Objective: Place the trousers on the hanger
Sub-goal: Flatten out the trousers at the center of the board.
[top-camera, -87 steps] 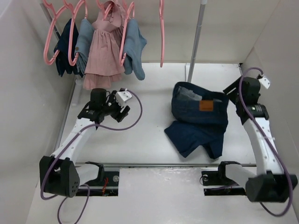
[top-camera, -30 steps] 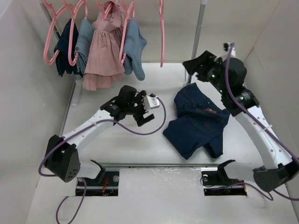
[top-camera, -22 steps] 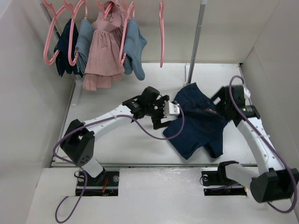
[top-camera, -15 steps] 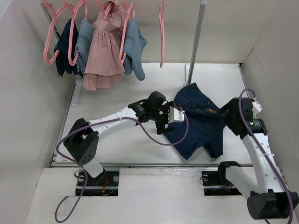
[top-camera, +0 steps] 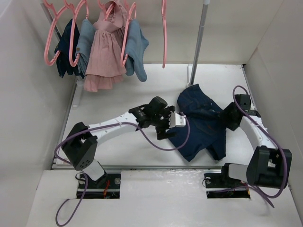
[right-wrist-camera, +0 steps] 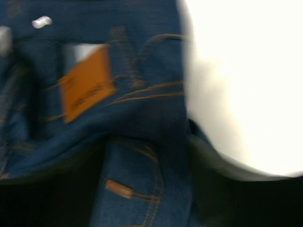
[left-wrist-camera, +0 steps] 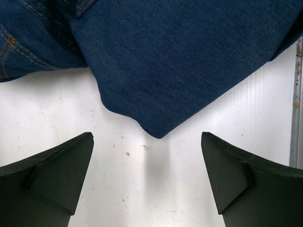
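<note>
In under three seconds both arms have left their resting places at the sides of the bench [top-camera: 128, 153] and have closed in on the trousers [top-camera: 201, 120]. The left arm has travelled from the far left side across to the left edge of the cloth. The right arm first went high over the waistband and has now come down low at the right edge. The trousers were also disturbed: the waistband no longer lies open toward the overhead camera, and the heap is more bunched. I judge that the pick-up of the trousers is about to start, while the hanging itself is not yet begun.

The left arm is bent at the elbow, and the left gripper [top-camera: 165, 128] is held low over the bench. In the left wrist view its fingers [left-wrist-camera: 52, 175] stand wide apart and hold nothing, with a pointed corner of denim just ahead of them.

The right arm is folded, with the right gripper [top-camera: 227, 116] against the cloth. The right wrist view is blurred and shows only denim and an orange patch [right-wrist-camera: 87, 90], so I cannot tell whether it grips.

The trousers lie on the bench, right of centre. The empty hanger [top-camera: 164, 33] hangs at the back, well apart from them.
</note>
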